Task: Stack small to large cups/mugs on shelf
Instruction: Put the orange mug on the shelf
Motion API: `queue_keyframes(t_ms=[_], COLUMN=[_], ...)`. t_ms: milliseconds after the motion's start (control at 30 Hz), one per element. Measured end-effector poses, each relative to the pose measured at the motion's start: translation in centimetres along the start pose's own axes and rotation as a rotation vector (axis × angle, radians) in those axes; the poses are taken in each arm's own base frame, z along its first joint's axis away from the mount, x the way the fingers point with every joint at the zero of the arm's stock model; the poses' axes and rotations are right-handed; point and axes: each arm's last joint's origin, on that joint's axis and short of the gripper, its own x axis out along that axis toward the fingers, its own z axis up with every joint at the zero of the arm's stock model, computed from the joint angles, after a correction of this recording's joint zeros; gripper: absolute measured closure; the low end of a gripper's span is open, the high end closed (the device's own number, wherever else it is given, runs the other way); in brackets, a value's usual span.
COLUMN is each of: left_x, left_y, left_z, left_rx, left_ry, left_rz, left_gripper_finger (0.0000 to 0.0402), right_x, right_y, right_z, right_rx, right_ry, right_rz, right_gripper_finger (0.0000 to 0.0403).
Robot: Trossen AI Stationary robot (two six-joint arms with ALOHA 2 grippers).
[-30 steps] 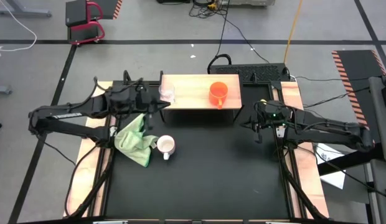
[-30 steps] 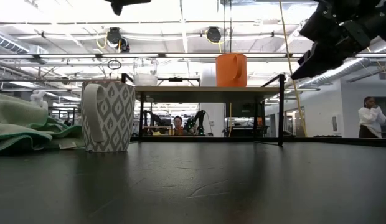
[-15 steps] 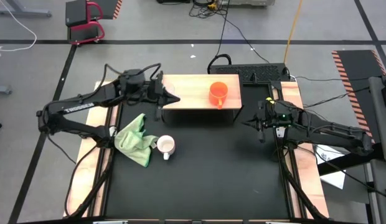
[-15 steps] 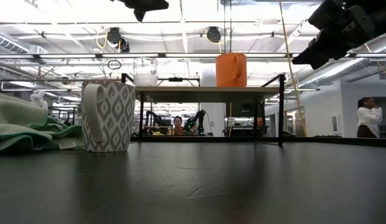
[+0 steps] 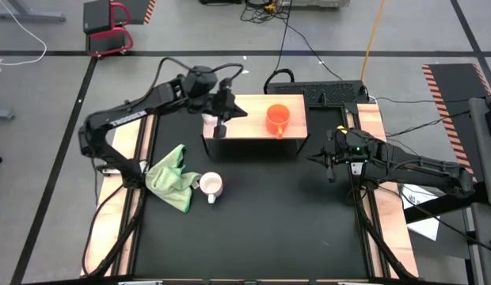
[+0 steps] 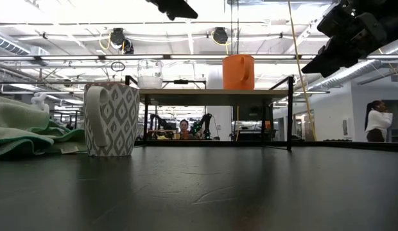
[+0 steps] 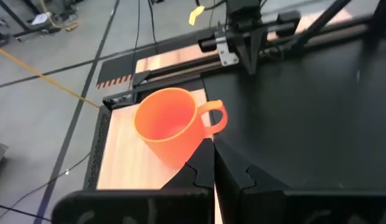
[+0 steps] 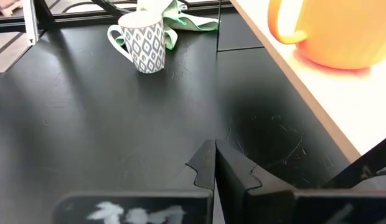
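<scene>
Your left gripper point(image 5: 244, 115), fingers together and empty, hovers over the shelf point(image 5: 249, 127) beside the orange mug point(image 5: 277, 119); your right gripper point(image 8: 214, 163), also closed, waits by the shelf's right end.

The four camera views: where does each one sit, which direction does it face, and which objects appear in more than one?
High view: above, facing straight down; both arms, left pincer above the wooden-topped shelf.
Low view: table height, facing level; white patterned mug nearest, arms overhead.
Left wrist view: on the left arm, facing the orange handled mug; own shut pincer below.
Right wrist view: on the right arm, facing the black table; own shut pincer.
Shared: all show the orange mug; the right wrist and low views share the white mug.
</scene>
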Motion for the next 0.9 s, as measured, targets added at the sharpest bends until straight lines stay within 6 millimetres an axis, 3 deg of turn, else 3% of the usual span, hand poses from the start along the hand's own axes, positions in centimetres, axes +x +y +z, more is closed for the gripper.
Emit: queue_keyframes(t_ms=[533,900], left_x=[3.6,6.3], left_y=[2.6,3.6], left_z=[2.8,2.7], left_rx=[0.191,0.243], left_ry=[0.034,0.034], left_rz=[-0.055,-0.066], left_gripper_finger=[0.0401,0.0401], right_x=[0.0,0.0], right_y=[0.1,0.1], right_z=[0.0,0.0], right_rx=[0.003,0.003], right_ry=[-0.003,-0.002], right_rz=[0.046,0.046], right_gripper_finger=[0.0403,0.0403])
